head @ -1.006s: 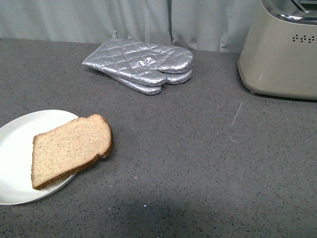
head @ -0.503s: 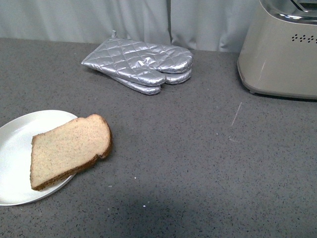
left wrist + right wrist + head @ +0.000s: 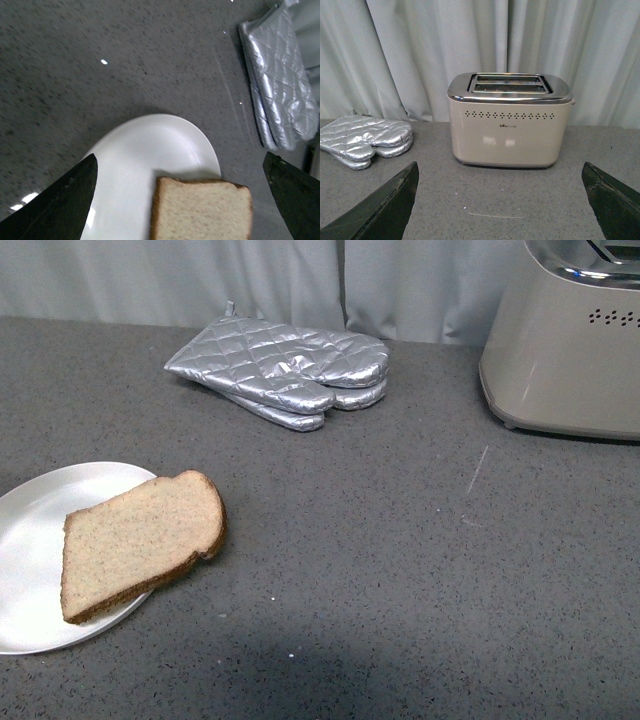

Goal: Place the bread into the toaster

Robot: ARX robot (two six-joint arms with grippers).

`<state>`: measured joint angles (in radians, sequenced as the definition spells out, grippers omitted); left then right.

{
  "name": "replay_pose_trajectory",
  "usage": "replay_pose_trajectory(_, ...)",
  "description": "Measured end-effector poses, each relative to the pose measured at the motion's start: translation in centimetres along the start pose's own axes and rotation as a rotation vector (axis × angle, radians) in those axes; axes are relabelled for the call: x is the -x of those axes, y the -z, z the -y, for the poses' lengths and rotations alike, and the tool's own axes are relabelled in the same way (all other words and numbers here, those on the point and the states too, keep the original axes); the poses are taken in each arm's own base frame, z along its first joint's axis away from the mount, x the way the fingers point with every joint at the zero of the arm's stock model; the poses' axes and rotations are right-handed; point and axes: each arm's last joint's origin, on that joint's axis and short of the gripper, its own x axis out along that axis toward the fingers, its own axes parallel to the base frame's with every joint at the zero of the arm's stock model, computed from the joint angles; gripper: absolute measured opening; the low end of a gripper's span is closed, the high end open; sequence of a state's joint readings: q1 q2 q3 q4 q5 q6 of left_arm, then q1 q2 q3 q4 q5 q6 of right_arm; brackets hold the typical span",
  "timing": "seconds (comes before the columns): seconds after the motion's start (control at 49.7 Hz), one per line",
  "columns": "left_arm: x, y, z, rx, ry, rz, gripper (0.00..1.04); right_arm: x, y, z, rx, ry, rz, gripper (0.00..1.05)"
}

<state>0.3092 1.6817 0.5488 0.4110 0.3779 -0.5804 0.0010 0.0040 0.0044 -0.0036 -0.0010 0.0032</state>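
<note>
On plate point(image 3: 30, 560) — bread point(image 3: 140, 540) x1; toaster point(image 3: 570, 350) x1, mitts point(image 3: 280, 365) x2.

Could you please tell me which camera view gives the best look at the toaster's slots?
The right wrist view: the whole toaster faces the camera, with both slots in its chrome top visible. The front view catches only part of it, cropped at the upper right edge, with the slots barely showing. The left wrist view does not show it.

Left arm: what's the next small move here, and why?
Probably bring the left gripper onto the bread: its jaws stand wide open off to the left of the slice, which lies ungrasped on the plate, rounded end overhanging the rim. The toaster slots look empty, so the pick comes first.
</note>
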Motion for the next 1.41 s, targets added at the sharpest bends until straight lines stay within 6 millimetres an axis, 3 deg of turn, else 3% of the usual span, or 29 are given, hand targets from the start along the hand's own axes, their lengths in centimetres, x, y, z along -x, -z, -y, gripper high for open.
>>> replay_pose_trajectory(0.181, -0.9, -1.5, -2.3, -0.017, -0.053, 0.004, 0.98, 0.0, 0.0, 0.0, 0.000, 0.000, 0.000, 0.95)
replay_pose_trajectory(0.402, -1.5, -2.0, -3.0, -0.104, -0.101, -0.058, 0.98, 0.0, 0.0, 0.0, 0.000, 0.000, 0.000, 0.95)
replay_pose_trajectory(0.664, -2.1, -0.6, -2.8, -0.196, -0.093, -0.151, 0.98, 0.0, 0.0, 0.0, 0.000, 0.000, 0.000, 0.95)
replay_pose_trajectory(0.845, -2.3, 1.5, -2.1, -0.231, -0.050, -0.211, 0.98, 0.0, 0.0, 0.0, 0.000, 0.000, 0.000, 0.95)
replay_pose_trajectory(1.167, -2.3, 1.8, -2.1, -0.252, -0.045, -0.215, 0.98, 0.0, 0.0, 0.0, 0.000, 0.000, 0.000, 0.95)
replay_pose_trajectory(1.408, -2.6, 3.6, -2.1, -0.374, -0.089, -0.313, 0.98, 0.0, 0.0, 0.0, 0.000, 0.000, 0.000, 0.95)
